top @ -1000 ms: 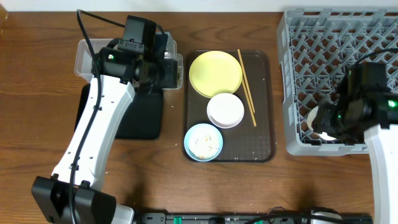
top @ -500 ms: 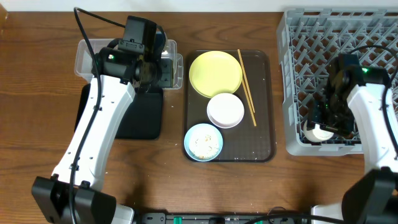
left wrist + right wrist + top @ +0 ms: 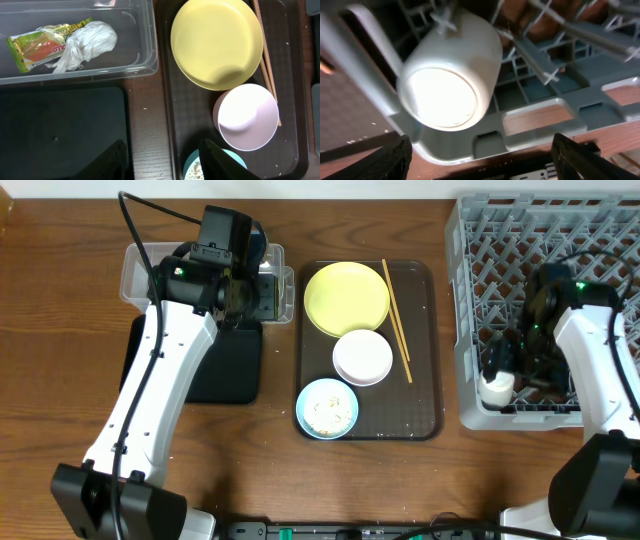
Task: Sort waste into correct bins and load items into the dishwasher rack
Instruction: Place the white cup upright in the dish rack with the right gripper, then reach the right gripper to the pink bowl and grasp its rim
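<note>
Right gripper (image 3: 482,147), jaws apart; small pale cup (image 3: 447,75) stands upside down just ahead, in the dishwasher rack (image 3: 535,120). Left gripper (image 3: 165,156) spread, empty; yellow plate (image 3: 217,42) ahead-right.

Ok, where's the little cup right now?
In the overhead view, the cup stands upside down inside the dishwasher rack at the table's right, in the rack's bottom-left corner, the one nearest the brown serving tray.

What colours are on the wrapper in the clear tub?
The wrapper is green, yellow, orange; left wrist view.
</note>
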Robot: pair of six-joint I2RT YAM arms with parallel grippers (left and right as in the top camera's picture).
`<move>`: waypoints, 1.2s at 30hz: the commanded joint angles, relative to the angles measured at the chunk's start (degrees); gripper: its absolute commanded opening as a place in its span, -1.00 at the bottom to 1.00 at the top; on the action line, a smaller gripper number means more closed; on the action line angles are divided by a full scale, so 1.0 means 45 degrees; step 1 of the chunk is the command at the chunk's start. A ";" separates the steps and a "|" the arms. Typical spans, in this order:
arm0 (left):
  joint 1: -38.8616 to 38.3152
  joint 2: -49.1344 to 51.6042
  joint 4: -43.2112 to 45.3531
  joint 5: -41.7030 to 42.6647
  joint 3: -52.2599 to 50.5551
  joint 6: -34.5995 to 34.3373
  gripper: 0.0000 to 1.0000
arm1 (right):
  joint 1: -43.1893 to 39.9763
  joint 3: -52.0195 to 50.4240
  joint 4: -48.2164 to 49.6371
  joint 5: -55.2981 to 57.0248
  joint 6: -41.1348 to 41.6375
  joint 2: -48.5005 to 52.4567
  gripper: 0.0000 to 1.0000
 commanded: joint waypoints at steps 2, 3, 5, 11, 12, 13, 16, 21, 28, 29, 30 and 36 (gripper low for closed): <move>-0.0019 0.0049 -0.0097 -0.0107 0.0078 0.0083 0.00 | -0.0068 0.1690 0.0034 -0.1088 -0.0607 -0.0389 0.68; -0.0019 0.0049 -0.0131 -0.0112 0.0078 0.0083 0.00 | -0.0010 0.2084 0.0068 -0.1350 -0.0743 -0.0525 0.66; -0.0019 0.0049 -0.0233 -0.0107 0.0078 0.0078 0.00 | 0.0199 0.2803 0.0228 -0.1685 -0.0792 -0.0772 0.62; -0.0019 0.0049 -0.0335 -0.0107 0.0078 0.0078 0.01 | 0.1885 0.3206 0.1744 -0.2662 -0.0544 -0.1078 0.55; -0.0019 0.0049 -0.0340 -0.0107 0.0078 0.0078 0.01 | 0.2419 0.3031 0.2205 -0.2647 -0.0262 -0.1010 0.53; -0.0019 0.0049 -0.0340 -0.0107 0.0078 0.0078 0.01 | 0.2764 0.2905 0.2506 -0.2652 -0.0039 -0.0971 0.49; -0.0019 0.0049 -0.0359 -0.0107 0.0078 0.0078 0.01 | 0.3774 0.2322 0.3580 -0.2642 0.0636 -0.0690 0.41; -0.0015 0.0049 -0.0364 -0.0112 0.0078 0.0078 0.02 | 0.5173 0.0903 0.5353 -0.2555 0.1836 0.0243 0.25; -0.0015 0.0049 -0.0350 -0.0117 0.0078 0.0078 0.03 | 0.6329 0.0243 0.6149 -0.2555 0.2268 0.2433 0.19; -0.0015 0.0049 -0.0355 -0.0117 0.0078 0.0078 0.03 | 0.6455 0.0243 0.6241 -0.2555 0.2283 0.2788 0.16; -0.0015 0.0053 -0.0355 -0.0117 0.0078 0.0078 0.03 | 0.6562 0.0243 0.6300 -0.2545 0.2380 0.3109 0.10; -0.0015 0.0063 -0.0359 -0.0117 0.0078 0.0078 0.03 | 0.6591 0.0238 0.6382 -0.2497 0.2803 0.4260 -0.31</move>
